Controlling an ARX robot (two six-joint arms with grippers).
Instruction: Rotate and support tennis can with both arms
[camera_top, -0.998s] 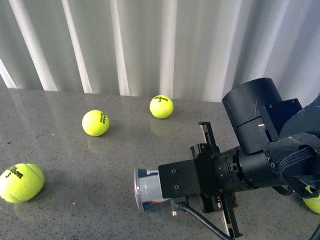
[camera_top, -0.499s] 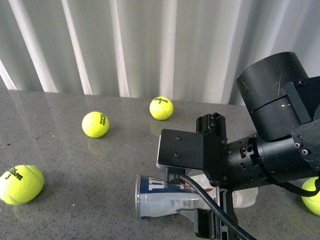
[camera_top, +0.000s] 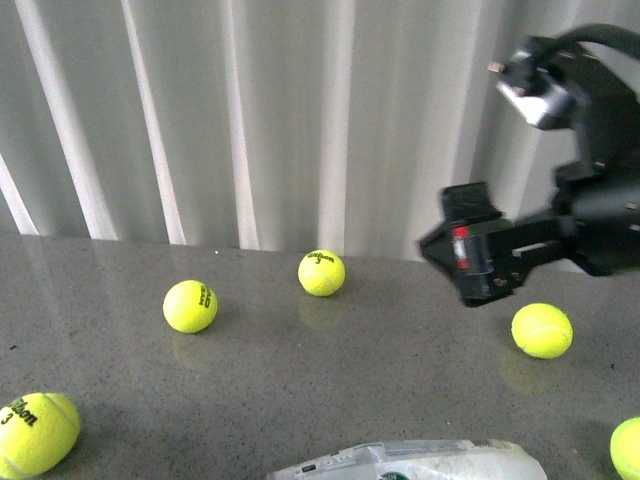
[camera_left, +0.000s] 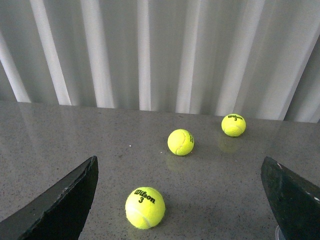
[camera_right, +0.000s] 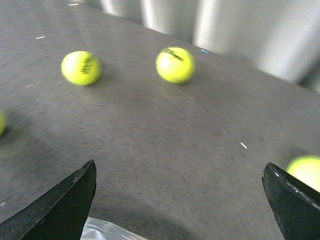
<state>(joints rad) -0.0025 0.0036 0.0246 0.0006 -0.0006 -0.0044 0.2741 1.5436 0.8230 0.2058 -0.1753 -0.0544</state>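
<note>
Clear plastic tennis can (camera_top: 410, 462) lying on its side at the bottom centre of the front view, with neither gripper on it

The can rests on the grey speckled tabletop (camera_top: 330, 370), with only its upper side showing above the frame's lower edge and its label too blurred to read. The black right arm (camera_top: 590, 215) hangs motion-blurred in the upper right of the frame, well above the can. In its wrist view the right gripper (camera_right: 179, 167) has its flat black fingers (camera_right: 65, 210) spread wide, a sliver of the can showing beside one finger. The left gripper (camera_left: 179, 167) is likewise spread wide over the table, holding nothing. A yellow tennis ball (camera_top: 321, 272) sits at centre, a second ball (camera_top: 190, 305) left of it, a third ball (camera_top: 541, 330) at right, and further balls in the lower-left corner (camera_top: 35, 432) and lower-right corner (camera_top: 628, 447)
</note>
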